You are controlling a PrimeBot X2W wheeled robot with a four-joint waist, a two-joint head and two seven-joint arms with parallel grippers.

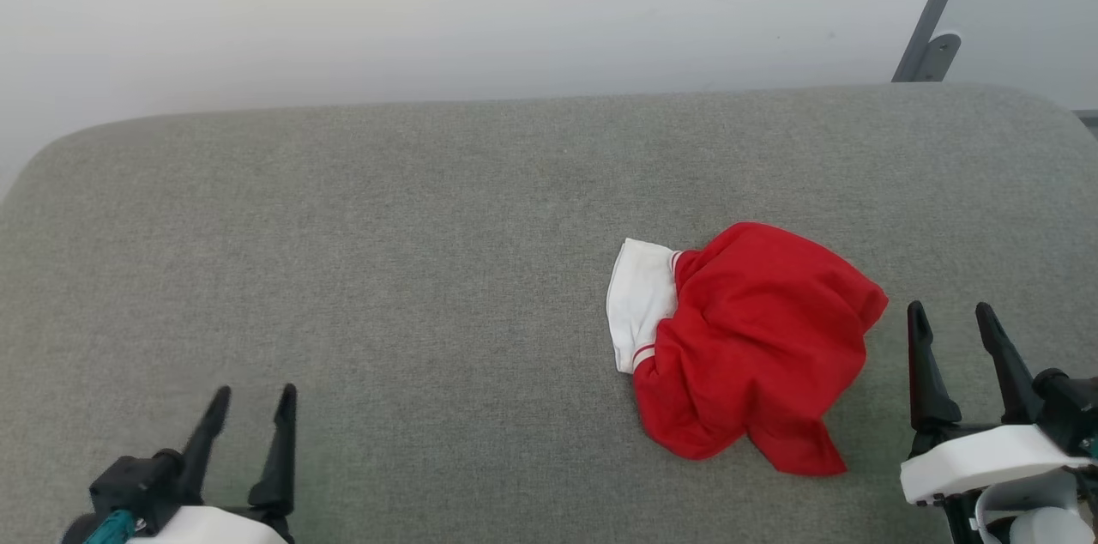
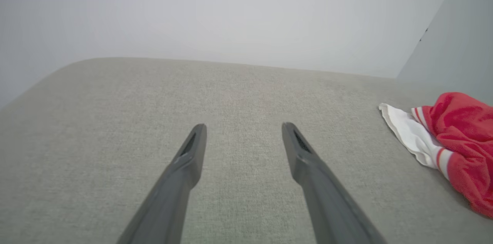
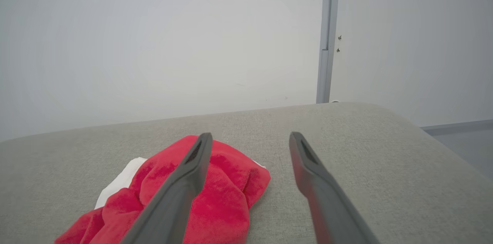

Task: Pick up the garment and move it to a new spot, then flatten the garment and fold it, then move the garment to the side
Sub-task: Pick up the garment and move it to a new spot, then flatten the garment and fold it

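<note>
Right gripper (image 1: 950,308): its two dark fingers are spread wide with nothing between them. It hangs just beside the garment (image 1: 755,338), off the garment's right edge and not touching it.
Left gripper (image 1: 256,389): also wide and empty, well apart from the garment, far out on its left side.
Garment: a crumpled red heap on the grey cushion (image 1: 429,269), between the two grippers but much closer to the right one.
White sleeve (image 1: 639,299): sticks out of the garment's left side, with striped trim where it meets the red.
Direction from the right gripper: in the right wrist view the red cloth lies under and to the left of the left finger. The garment is therefore left of this gripper and a little ahead, not between the fingers.
Long axis: not clear, since the cloth is bunched. Roughly it runs from the sleeve on the far left to a red tail at the garment's near edge.
Nearer arm: the right one, by a wide margin.
Step in hand: probably the first pick-up, not yet begun.
Coming move: probably a sideways shift of the left gripper in toward the garment.
Risk: pinching only one loose fold, so the rest drags.
</note>
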